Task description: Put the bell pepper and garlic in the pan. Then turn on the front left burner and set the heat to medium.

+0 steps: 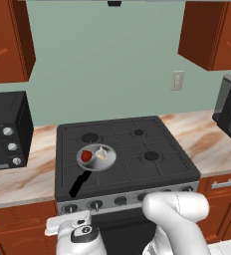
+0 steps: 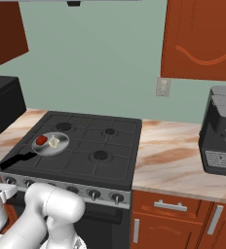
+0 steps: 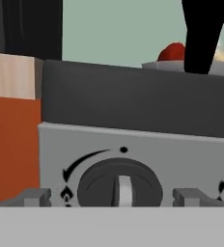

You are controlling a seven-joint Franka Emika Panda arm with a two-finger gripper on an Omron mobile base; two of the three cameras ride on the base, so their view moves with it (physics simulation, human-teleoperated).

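Silver pan (image 1: 96,158): sits on the stove's front left burner, above and beyond the jaws, its black handle (image 1: 79,183) reaching toward the stove's front edge; placed there, I judge, so the food is over the burner that is to be lit.
Red bell pepper (image 1: 86,156): lies inside the pan, just beside the garlic; in the hand view its red top peeks over the pan's rim, up and to the right of the jaws.
Cream garlic (image 1: 101,154): also in the pan, on the pepper's right (so the loading half of the task looks done).
Grey control panel (image 3: 133,154): straight ahead of the jaws, very near.
Dark knob (image 3: 119,187): the far-left one on the panel, centred between the two fingertips (image 3: 34,196), its pale pointer upright; an arc arrow and a flame mark sit to its left. It is, I judge, the front left burner's control.
Jaws (image 3: 115,197): spread as wide as they go, holding nothing; the tips stand either side of the knob, and whether they touch it cannot be told.
Reason for the pose: the hand is low in front of the stove, lined up to close on the knob and turn it.
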